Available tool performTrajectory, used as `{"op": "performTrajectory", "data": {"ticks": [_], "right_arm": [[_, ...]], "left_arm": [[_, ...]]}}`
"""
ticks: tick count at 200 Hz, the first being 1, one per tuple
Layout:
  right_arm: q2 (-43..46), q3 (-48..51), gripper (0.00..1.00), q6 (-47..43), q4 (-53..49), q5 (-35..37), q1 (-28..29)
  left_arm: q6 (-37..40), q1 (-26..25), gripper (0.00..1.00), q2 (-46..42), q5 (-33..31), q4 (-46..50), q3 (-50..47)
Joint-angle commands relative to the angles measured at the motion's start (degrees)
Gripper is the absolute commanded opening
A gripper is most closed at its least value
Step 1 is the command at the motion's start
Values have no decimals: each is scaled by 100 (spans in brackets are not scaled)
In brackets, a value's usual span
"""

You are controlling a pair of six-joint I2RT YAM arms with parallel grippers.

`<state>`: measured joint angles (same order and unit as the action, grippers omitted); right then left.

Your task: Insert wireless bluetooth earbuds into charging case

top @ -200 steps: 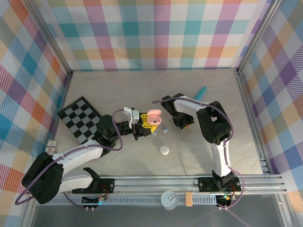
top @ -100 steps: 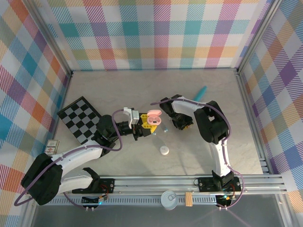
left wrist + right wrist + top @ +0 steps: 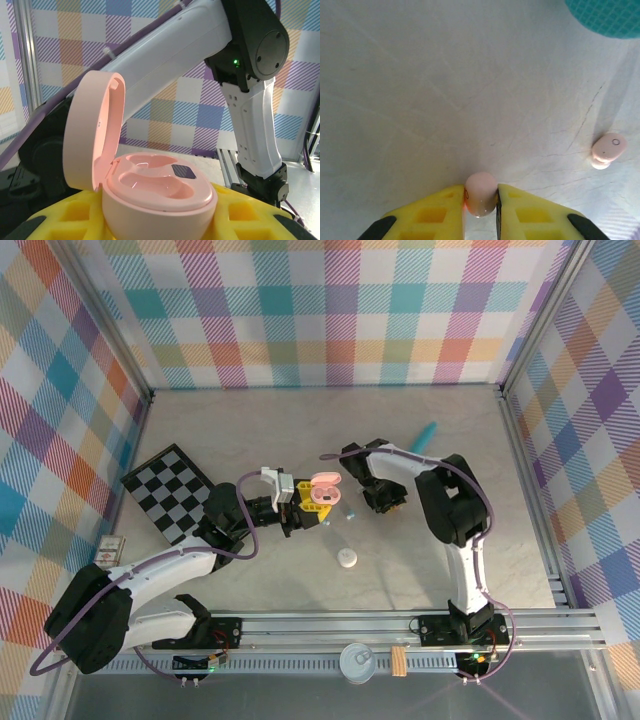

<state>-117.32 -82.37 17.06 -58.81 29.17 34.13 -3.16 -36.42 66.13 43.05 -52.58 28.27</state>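
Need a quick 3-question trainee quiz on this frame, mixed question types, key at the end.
1. True or false: the pink charging case held in the left end effector has its lid shut.
2. What is the right end effector closed on? A) a pinkish earbud B) a teal stick C) a white round case
3. Fill in: in the right wrist view, a second earbud lies loose on the table, to the ____ of the gripped one.

Key: 1 false, the lid stands open. 2 A. 3 right.
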Motion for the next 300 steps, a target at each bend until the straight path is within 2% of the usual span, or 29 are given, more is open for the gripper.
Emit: {"op": "performTrajectory", "data": {"ticks": [1, 30, 79, 115, 143, 219, 300], "right_arm": [[664, 189, 21, -46, 293, -750, -87], [1446, 613, 22, 8, 717, -1783, -371], [2716, 1411, 22, 195, 1457, -4283, -1104], [3291, 1890, 22, 468, 1862, -5772, -1603], [3550, 2139, 22, 732, 2105, -6590, -1861], [3480, 2287, 20, 1389, 2277, -7867, -2006], [3483, 2496, 20, 2090, 2773, -8608, -2028]], "left_arm": [[130, 61, 34, -96, 117, -146, -111], [136, 61, 34, -89, 62, -163, -145], [142, 76, 34, 17, -29, -259, -189], [140, 108, 34, 119, -51, -349, -195], [139, 126, 34, 157, -74, -385, -208], [144, 180, 34, 268, -51, -521, -269], [166, 206, 34, 425, -83, -678, -299]]}}
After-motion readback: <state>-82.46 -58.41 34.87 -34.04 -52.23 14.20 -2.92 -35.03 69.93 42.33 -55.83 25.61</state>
